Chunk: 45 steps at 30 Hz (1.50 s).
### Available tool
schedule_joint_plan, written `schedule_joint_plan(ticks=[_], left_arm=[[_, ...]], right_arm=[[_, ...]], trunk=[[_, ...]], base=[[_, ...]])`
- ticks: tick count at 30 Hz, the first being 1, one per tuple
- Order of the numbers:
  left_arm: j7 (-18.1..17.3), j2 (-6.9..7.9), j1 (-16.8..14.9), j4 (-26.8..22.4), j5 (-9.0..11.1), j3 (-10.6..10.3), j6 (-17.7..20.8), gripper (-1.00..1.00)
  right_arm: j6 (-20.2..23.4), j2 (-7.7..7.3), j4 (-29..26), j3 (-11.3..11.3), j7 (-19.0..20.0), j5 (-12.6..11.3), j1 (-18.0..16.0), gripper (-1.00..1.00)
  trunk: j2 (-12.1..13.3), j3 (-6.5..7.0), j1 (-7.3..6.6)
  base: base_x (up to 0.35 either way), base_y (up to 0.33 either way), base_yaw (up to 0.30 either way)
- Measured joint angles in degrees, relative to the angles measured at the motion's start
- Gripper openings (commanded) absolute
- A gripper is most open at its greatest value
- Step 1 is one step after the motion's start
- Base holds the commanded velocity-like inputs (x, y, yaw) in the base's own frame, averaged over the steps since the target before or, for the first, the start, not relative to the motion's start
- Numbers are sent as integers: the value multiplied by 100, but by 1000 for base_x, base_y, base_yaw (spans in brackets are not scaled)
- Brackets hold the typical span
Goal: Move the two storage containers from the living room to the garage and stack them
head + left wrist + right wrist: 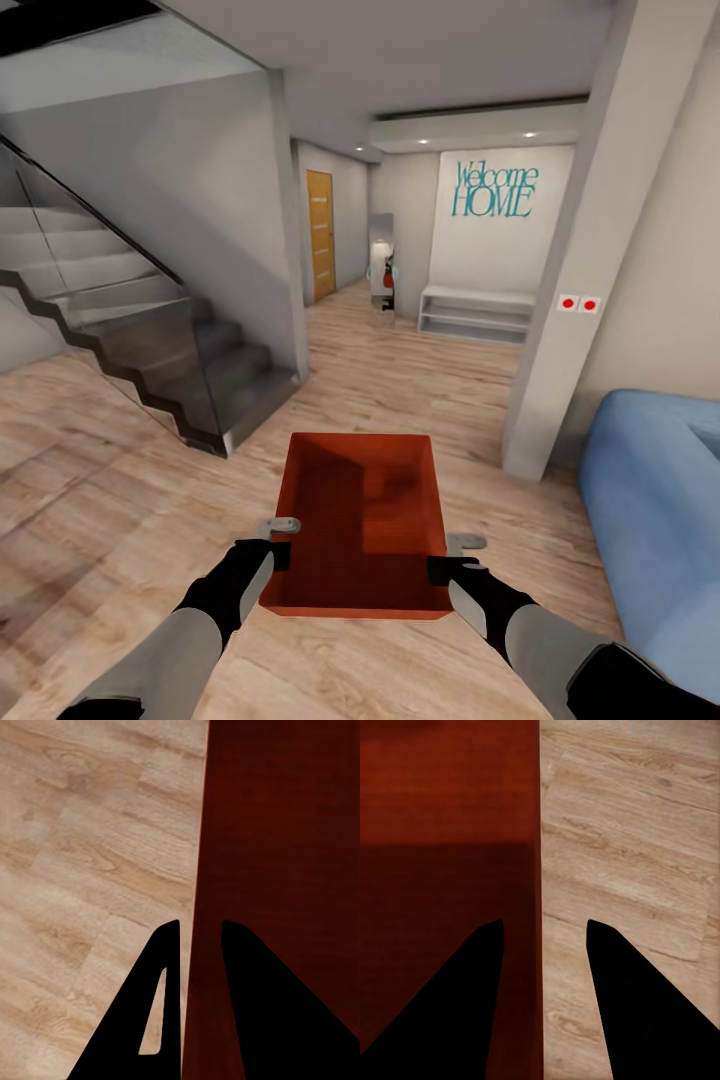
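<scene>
From the head camera, an orange-red rectangular lidless plastic container [360, 520] with tapering walls and a finely textured bottom hung level between both arms, above a light wood-plank floor [100, 500]. The left tool [277, 540] was clamped on its left wall, the right tool [452, 556] on its right wall. A grey staircase with a glass balustrade [150, 330] rose at the far left. Farther off stood an orange wooden door [320, 235], a low white shelf [477, 313] beneath teal "Welcome HOME" lettering [495, 188], and at the near right a soft blue sofa [660, 500].

From the left wrist camera, two black tapered fingers [270, 1020] straddled the container's smooth dark-red wall [277, 832], woodgrain planks [90, 870] beyond.

From the right wrist camera, black fingers [652, 1012] likewise pinched the red wall edge [450, 817], one inside and one outside, over pale planks [630, 832].
</scene>
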Motion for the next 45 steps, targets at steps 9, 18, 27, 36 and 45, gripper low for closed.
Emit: schedule_joint_plan(ticks=[9, 18, 27, 36, 45], left_arm=[[0, 0, 0, 1, 1, 2, -3, -100], [-1, 7, 1, 2, 13, -4, -1, -100], [-2, 10, 0, 1, 19, -13, -3, -100], [-4, 8, 1, 1, 9, -4, -2, -100], [-12, 0, 0, 5, -20, 14, 1, -100]], right_arm=[[-3, 1, 0, -4, -1, 3, 1, -100], [-3, 7, 3, -15, -1, 16, 1, -100], [-7, 9, 4, -19, -1, 19, 2, -100], [-7, 8, 4, -18, -1, 16, 3, -100], [4, 2, 1, -9, -1, 8, 3, -100]], trunk=[[0, 0, 0], [0, 0, 0], [0, 0, 0], [0, 0, 0], [0, 0, 0]], base=[[322, 0, -98], [322, 0, -7], [322, 0, 0], [322, 0, 0], [322, 0, 0]])
